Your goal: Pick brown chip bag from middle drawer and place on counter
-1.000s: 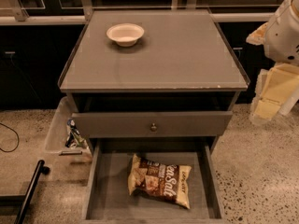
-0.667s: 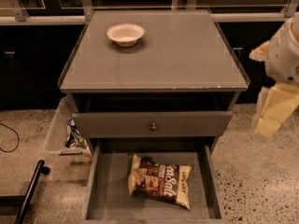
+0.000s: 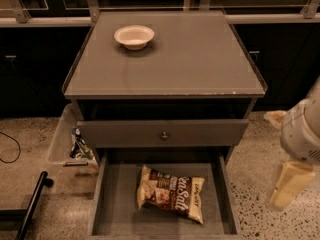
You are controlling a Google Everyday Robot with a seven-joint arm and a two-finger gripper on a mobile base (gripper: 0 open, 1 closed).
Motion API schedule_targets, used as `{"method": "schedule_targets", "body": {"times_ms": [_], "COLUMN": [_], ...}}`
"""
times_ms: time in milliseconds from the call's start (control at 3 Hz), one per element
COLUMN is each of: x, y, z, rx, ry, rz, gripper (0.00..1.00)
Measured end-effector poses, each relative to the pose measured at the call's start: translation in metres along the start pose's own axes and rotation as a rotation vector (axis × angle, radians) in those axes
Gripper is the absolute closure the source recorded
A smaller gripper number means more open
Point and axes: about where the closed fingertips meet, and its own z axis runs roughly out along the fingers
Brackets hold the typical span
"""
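Nearest, at lower centre: brown chip bag (image 3: 171,193), flat on the floor of the pulled-out middle drawer (image 3: 118,208), clear of both side walls. Crinkly, cream and dark brown, white "Sea Salt" script, long side slanting down to the right. Drawer's near edge cut off by the frame bottom. At lower right, outside the drawer and well apart from the bag: gripper (image 3: 286,189), blurred; open. Farther up, counter (image 3: 200,66) with white bowl (image 3: 134,36).

At the right edge of the frame the rounded white arm (image 3: 301,133) pokes in, and the cream gripper (image 3: 286,186) hangs tilted beneath it, lower right.
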Motion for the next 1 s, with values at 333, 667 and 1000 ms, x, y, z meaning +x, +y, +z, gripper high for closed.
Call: {"method": "schedule_targets", "body": {"times_ms": [333, 667, 1000], "x": [0.012, 0.012, 0.013], "y": [0.019, 0.019, 0.013], "z": [0.052, 0.052, 0.09], "rx": [-0.061, -0.061, -0.072], "ry": [-0.026, -0.026, -0.1], "rz": [-0.072, -0.072, -0.056], "gripper": [0.0, 0.0, 0.0]}}
